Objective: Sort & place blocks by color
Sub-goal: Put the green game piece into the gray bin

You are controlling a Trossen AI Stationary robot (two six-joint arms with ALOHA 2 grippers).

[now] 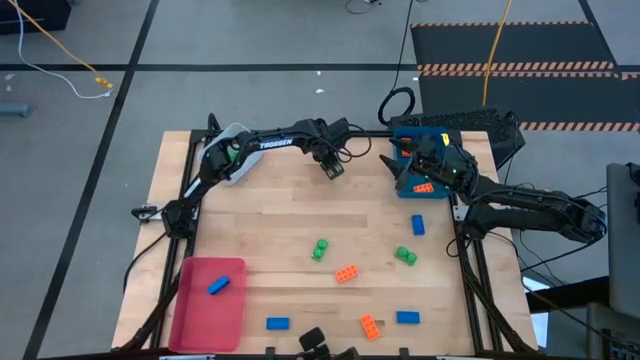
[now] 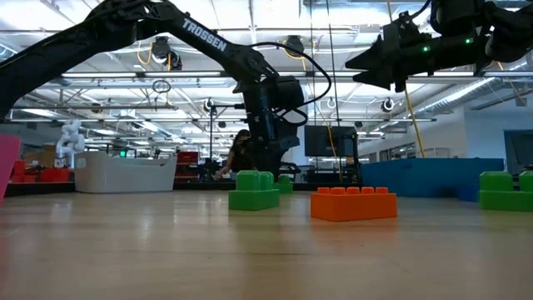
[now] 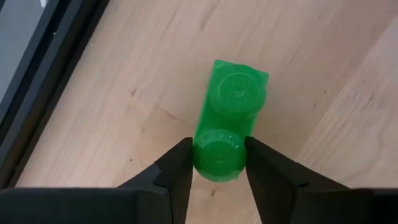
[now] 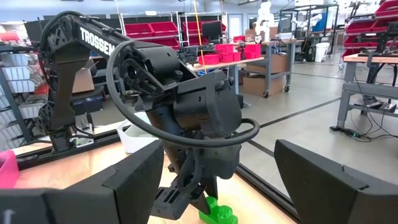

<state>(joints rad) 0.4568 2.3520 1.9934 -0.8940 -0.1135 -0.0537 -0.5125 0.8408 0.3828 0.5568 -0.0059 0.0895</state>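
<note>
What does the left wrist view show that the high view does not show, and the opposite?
Only the left wrist view shows the green block between the left gripper fingers, on the wood. Only the high view shows the red tray holding one blue block, the blue tray under the right gripper, and loose blocks scattered over the table. Both show the left gripper near the table's far edge.

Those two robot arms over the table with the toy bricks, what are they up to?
They are sorting blocks by color. The left gripper is closed on a green block near the table's far edge. The right gripper hangs open over the blue tray. One blue block lies in the red tray; others remain scattered.
</note>
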